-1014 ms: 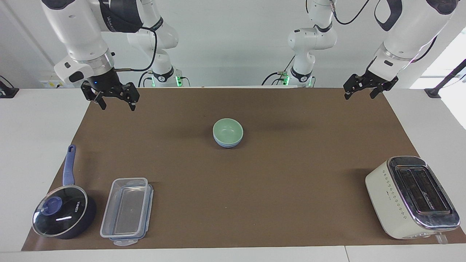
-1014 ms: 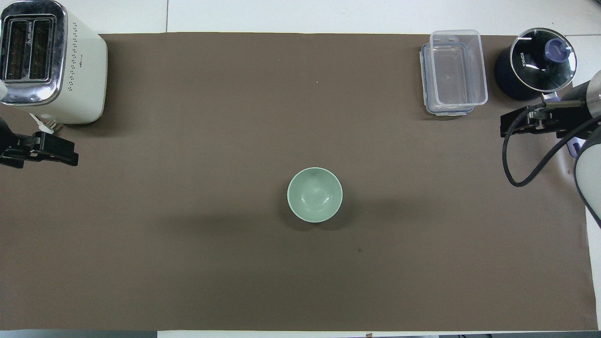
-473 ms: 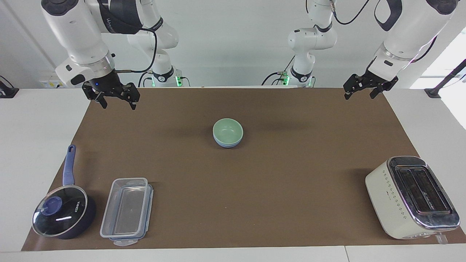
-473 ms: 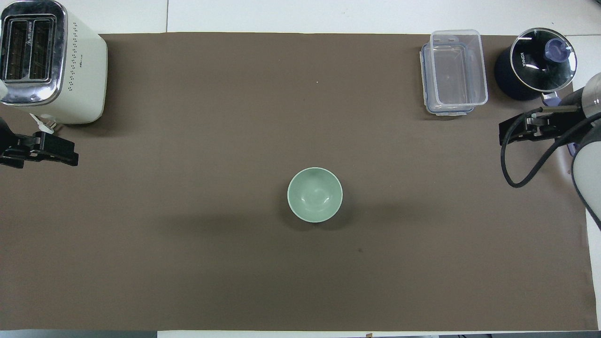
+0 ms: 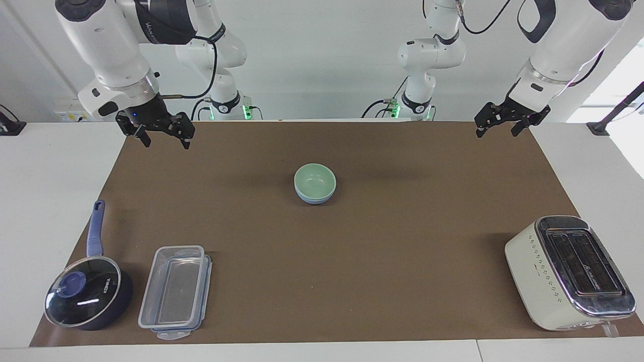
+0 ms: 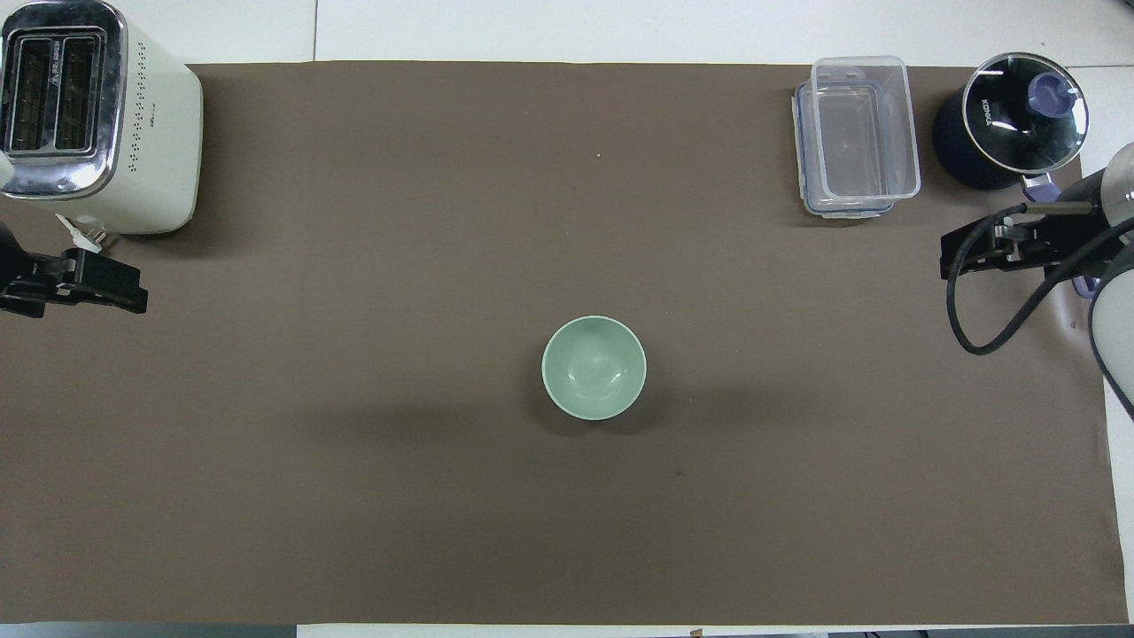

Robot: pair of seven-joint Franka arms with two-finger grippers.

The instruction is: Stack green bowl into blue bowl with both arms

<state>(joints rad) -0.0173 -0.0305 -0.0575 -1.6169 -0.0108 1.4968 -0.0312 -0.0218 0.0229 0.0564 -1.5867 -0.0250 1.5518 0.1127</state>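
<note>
Facing view: we found the small pale mint-green bowl (image 5: 315, 177) nested in the small light cornflower-blue bowl (image 5: 314, 198), of which only a band showed under the green rim. The stack sat on the brown mat (image 5: 402, 251) that covers the white tabletop (image 5: 50, 171), midway between the two ends. The right hand (image 5: 164, 142) hung in the air over the mat's side at the right arm's end, fingers spread wide with nothing between them. The left hand (image 5: 497, 131) hung over the mat's side at the left arm's end, fingers also parted and empty. We noted a dark blue lidded saucepan with a glass lid (image 5: 88, 296) and a clear rectangular plastic container (image 5: 175, 291) at the right arm's end, farther from the robots than the bowls. A cream two-slot toaster with a chrome top (image 5: 568, 271) stood at the left arm's end.

Overhead view: we saw only the green bowl (image 6: 594, 367); it covered the blue one. The left hand (image 6: 89, 288) lay just nearer the robots than the toaster (image 6: 97, 115). The right hand (image 6: 997, 248) covered part of the saucepan's (image 6: 1010, 120) handle. The container (image 6: 858, 135) stood beside the saucepan.
</note>
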